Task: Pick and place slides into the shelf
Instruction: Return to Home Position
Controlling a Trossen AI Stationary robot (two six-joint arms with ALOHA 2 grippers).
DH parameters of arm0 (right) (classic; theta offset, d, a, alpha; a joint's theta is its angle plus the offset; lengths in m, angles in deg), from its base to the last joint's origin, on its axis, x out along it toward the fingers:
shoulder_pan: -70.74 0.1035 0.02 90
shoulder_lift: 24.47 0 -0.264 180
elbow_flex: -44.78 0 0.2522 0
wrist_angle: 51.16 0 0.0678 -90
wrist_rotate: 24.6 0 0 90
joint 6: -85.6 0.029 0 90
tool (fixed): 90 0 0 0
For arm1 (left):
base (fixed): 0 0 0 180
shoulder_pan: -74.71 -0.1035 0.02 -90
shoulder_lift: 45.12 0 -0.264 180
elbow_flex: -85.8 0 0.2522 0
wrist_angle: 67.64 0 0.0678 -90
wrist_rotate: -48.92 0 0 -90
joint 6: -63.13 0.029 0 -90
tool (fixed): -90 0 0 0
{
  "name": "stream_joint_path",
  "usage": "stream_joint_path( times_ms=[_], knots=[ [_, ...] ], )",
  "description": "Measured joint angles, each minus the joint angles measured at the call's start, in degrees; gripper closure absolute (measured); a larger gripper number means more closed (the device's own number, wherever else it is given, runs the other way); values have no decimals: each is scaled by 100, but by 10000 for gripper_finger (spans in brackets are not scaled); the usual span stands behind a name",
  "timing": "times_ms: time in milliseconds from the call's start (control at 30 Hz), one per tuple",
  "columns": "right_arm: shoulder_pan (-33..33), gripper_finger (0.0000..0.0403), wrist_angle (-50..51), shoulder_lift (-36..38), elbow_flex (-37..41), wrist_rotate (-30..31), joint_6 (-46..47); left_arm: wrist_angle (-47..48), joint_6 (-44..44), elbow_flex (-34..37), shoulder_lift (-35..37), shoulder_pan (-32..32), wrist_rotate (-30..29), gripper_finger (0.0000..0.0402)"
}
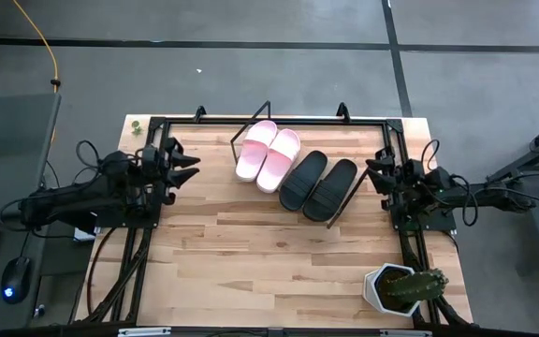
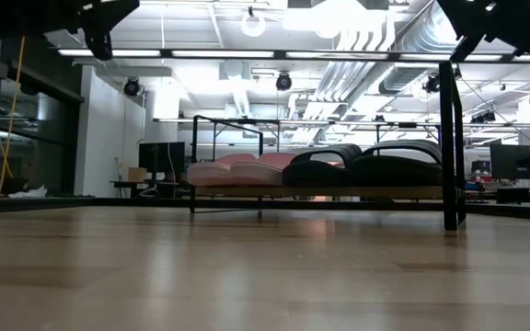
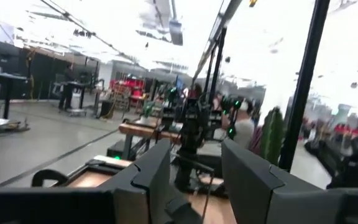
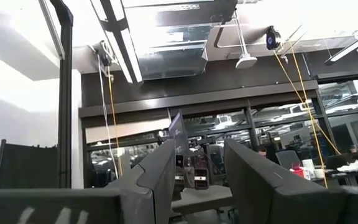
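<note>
Sitting side by side on the shelf (image 2: 366, 192) at upper centre, the four slides (image 1: 302, 180) seemed finished; the left gripper (image 1: 183, 167) and right gripper (image 1: 374, 173), both released and empty, only needed parking.

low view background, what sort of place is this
Probably an open-plan robotics lab or industrial workspace: exposed ceiling ducts and strip lights overhead, desks with monitors behind, and the left arm and right arm mounted at a wooden table.
</note>
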Motion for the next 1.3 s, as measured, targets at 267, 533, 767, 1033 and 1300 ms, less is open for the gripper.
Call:
stream_joint_path(
  times_ms=[267,533,767,1033,1300],
  knots=[
    [2,275,213,0,0,39,-5,-464,-422,494,4,9,2,273],
    [2,275,352,0,0,149,98,-512,-46,512,5,852,-385,273],
    [2,275,366,0,0,149,96,-145,634,511,1,1726,-1634,273],
    [2,275,378,0,0,149,96,256,925,510,1,1951,-2168,273],
    [2,275,503,-2,0,149,96,233,931,510,1,1952,-2158,273]
  ],
)
